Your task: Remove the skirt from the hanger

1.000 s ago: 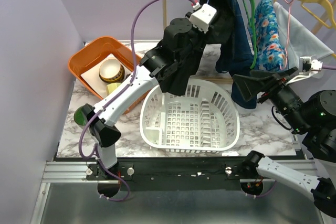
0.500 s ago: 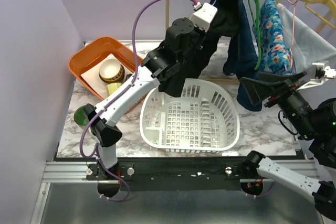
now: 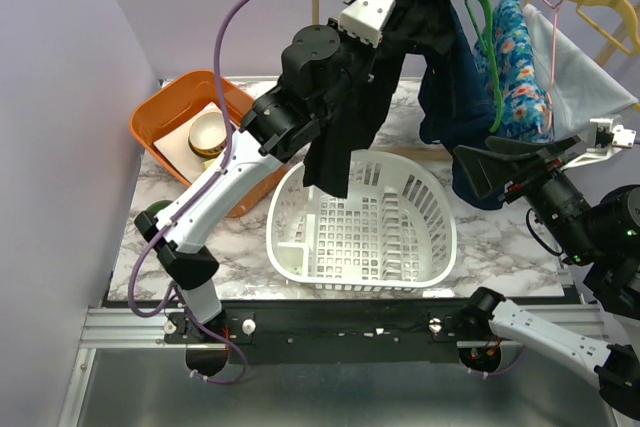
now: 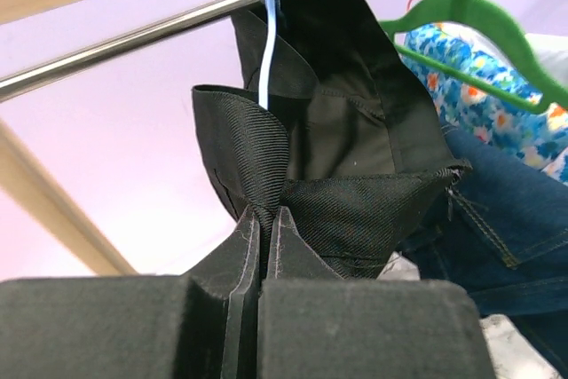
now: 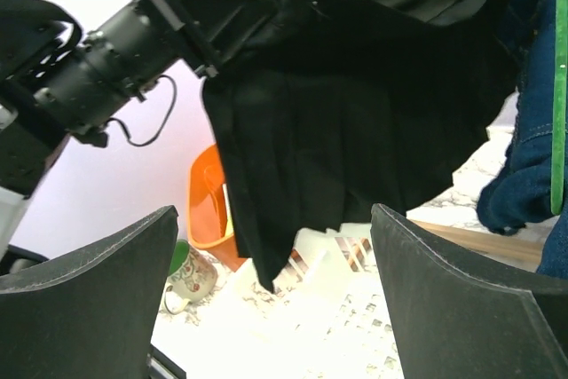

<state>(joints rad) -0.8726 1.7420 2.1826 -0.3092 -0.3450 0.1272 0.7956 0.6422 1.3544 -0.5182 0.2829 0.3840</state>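
At the rail's (image 4: 133, 42) left end the left gripper (image 4: 264, 219) is clenched on the black skirt (image 4: 346, 130), hanging from its blue hanger (image 4: 267, 33) above the white basket (image 3: 440, 209), while the right gripper (image 5: 275, 210) gapes empty by the table's (image 3: 500, 247) right edge.

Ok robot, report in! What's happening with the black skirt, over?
Left gripper shut on black skirt. Skirt hangs from blue hanger. Right gripper open, empty. Jeans hang close alongside.

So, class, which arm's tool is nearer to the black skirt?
Left. The left tool is shut on the black skirt, just below the blue hanger hook. The right tool stands open, off to the right of the skirt, not touching it.
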